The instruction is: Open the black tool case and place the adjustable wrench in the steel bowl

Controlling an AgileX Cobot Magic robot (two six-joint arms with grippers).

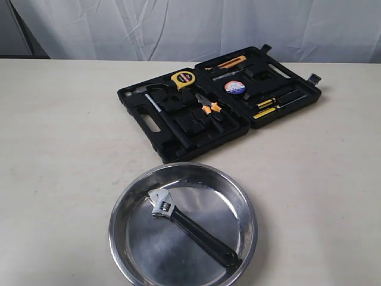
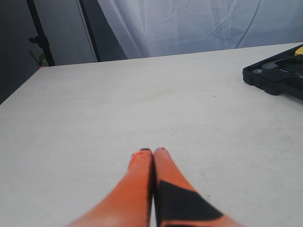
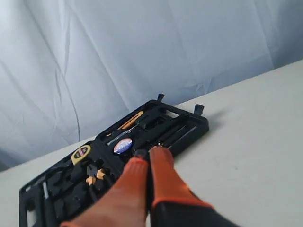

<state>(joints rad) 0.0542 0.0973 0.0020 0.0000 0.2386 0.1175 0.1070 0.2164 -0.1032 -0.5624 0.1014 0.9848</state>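
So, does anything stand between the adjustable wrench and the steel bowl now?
Nothing visible does. The adjustable wrench already lies inside the steel bowl, with nothing else in it. The black tool case lies open beyond the bowl.

Case (image 1: 136, 112): black throughout.
Wrench (image 1: 191, 227): silver head, black handle.
Bowl (image 1: 156, 257): bright bare steel, mirror-grey, with darker reflections across the floor.
Tape measure (image 1: 183, 79): yellow body, black face.
Pliers (image 1: 209, 108): dark jaws, orange grips.
Screwdrivers (image 1: 265, 107): handles banded yellow and black.
Disc (image 1: 234, 87) in the case: white label with blue and red print, too small to read.
Table (image 1: 59, 155): plain cream, faintly scuffed.
Curtain (image 1: 178, 24): pale grey-white, unpatterned.
Left gripper (image 2: 153, 151): orange fingers, one with a black patch.
Right gripper (image 3: 147, 152): orange, black at the base.
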